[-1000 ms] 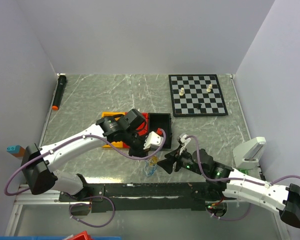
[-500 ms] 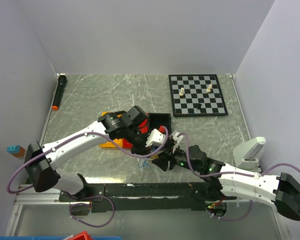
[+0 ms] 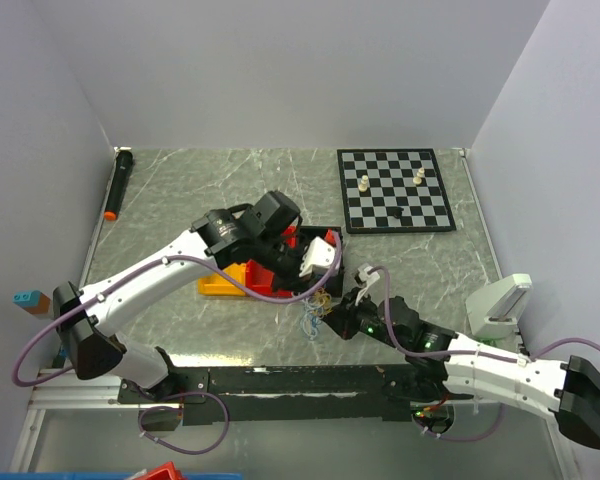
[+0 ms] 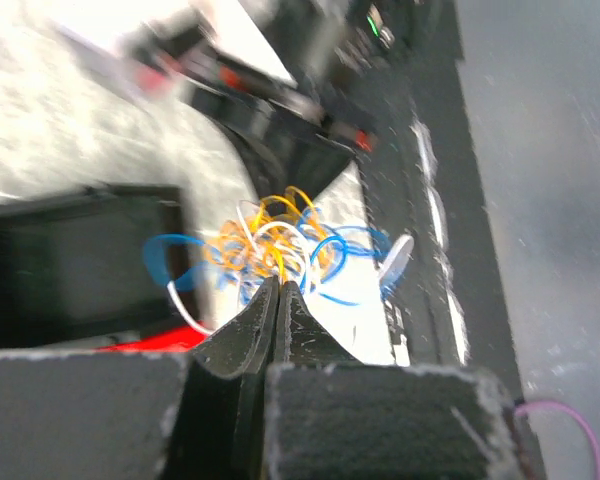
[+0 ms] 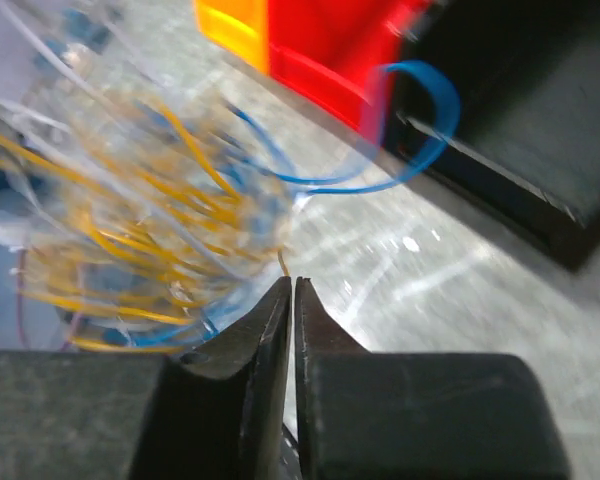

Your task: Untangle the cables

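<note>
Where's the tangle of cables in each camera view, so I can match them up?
Top external: cables just below centre, near the front edge.
Left wrist: cables at centre.
Right wrist: cables, blurred, fill the left half.
Shared landmark: black bin, at left in the left wrist view, upper right in the right wrist view.

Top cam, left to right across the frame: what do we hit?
Blue block → marker → yellow bin → cables → chessboard → white device.
</note>
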Motion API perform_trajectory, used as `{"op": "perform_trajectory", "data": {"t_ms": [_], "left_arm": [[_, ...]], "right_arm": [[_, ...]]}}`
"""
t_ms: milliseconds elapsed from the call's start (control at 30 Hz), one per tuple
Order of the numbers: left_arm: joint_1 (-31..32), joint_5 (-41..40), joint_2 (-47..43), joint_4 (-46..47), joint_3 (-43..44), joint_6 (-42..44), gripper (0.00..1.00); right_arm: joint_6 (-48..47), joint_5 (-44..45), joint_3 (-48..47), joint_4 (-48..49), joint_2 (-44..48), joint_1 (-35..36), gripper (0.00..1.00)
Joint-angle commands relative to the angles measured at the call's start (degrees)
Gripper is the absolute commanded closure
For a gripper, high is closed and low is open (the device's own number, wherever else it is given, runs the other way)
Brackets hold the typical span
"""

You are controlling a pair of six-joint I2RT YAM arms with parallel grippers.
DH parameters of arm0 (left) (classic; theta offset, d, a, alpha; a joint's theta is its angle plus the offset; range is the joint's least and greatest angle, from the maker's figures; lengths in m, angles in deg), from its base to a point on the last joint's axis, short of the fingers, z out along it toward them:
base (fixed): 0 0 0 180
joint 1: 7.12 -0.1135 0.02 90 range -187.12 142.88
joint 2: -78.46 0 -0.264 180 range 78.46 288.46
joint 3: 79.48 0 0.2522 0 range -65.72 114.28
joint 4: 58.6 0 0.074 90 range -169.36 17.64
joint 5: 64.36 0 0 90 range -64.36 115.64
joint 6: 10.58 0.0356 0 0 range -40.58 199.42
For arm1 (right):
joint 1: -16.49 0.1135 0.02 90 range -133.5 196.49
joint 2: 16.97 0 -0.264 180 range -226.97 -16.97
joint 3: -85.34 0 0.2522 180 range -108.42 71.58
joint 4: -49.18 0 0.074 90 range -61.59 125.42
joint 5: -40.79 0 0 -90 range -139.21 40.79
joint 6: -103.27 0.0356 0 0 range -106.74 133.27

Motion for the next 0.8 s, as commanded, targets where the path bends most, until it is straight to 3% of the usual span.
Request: {"op": "perform_trajectory", "data": {"t_ms": [0,133,333,367,467,567,667,767], "left_arm": [[-0.36,-2.19,1.15,0.40,8.26,-2.34,0.99],[-0.54,-1.75,1.50,-0.83,11.26,-2.35,0.99],[-0.45,-2.19,0.10,-0.75,8.11,-2.43,0.99],[-0.54,-2.28,-0.08,-0.49,7.49,-2.52,0.99],[-0.54,-3.33,-0.78,1.09,5.38,-3.58,0.99],[-0.54,-3.33,-0.78,1.45,4.94,-4.10,0.99],[-0.45,-3.33,-0.69,1.71,5.20,-4.54,0.99],[-0.45,-3.68,-0.69,2.15,5.37,-5.07,0.99]], "right_arm": [[5.56,4.52,0.97,-8.92,2.25,-0.20,0.91],[8.29,5.05,1.32,-13.78,4.52,-0.12,0.96],[9.09,7.87,0.97,-20.37,13.57,-0.12,0.98],[8.66,7.17,0.62,-20.37,15.15,-0.12,0.91],[7.43,5.85,0.27,-18.27,19.90,-0.12,0.54],[6.72,5.14,0.53,-15.72,21.93,-0.03,0.29],[5.93,3.56,1.06,-11.61,21.24,-0.12,0.20],[5.93,1.19,0.97,-6.94,17.73,-0.12,0.19]]}}
